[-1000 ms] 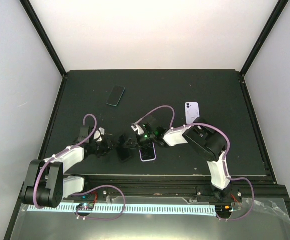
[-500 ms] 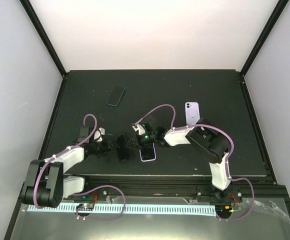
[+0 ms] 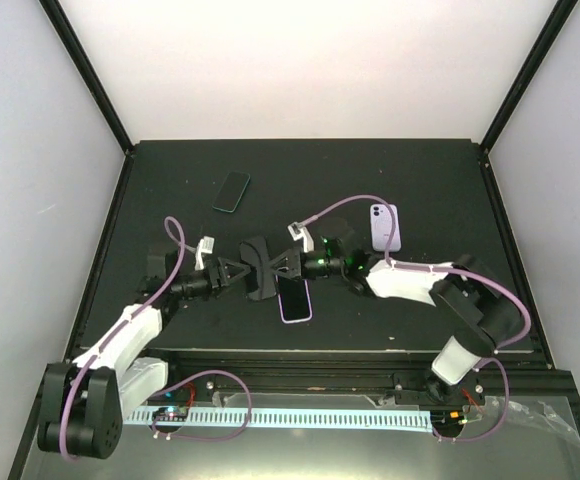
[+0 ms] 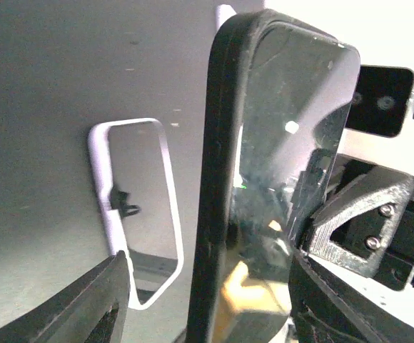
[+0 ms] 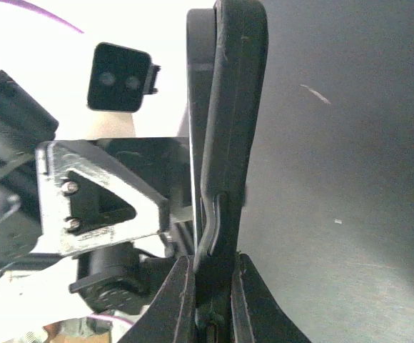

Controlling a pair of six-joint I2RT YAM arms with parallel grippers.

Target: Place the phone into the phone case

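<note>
A black phone case [image 3: 260, 270] is held on edge above the table between the two arms, with a glossy dark phone face [image 4: 285, 143] set in it. My right gripper [image 3: 282, 264] is shut on its lower edge [image 5: 232, 107], and in the right wrist view the gripper [image 5: 213, 300] pinches it, a thin slab showing slightly apart from the thick black rim. My left gripper [image 3: 238, 272] is open, and in the left wrist view the gripper [image 4: 210, 286] has its fingers on either side of the case, the left finger [image 4: 100, 300] well apart from it.
A lilac-rimmed flat piece [image 3: 294, 298] lies on the black table just below the held case, also seen from the left wrist [image 4: 135, 214]; I cannot tell whether it is a phone or a case. A purple phone [image 3: 385, 226] lies back-up to the right. A dark teal-edged phone [image 3: 232, 191] lies far left.
The left gripper has opened. Both grippers and the black case have moved away from the near edge, and the right arm has risen, still gripping the case.
</note>
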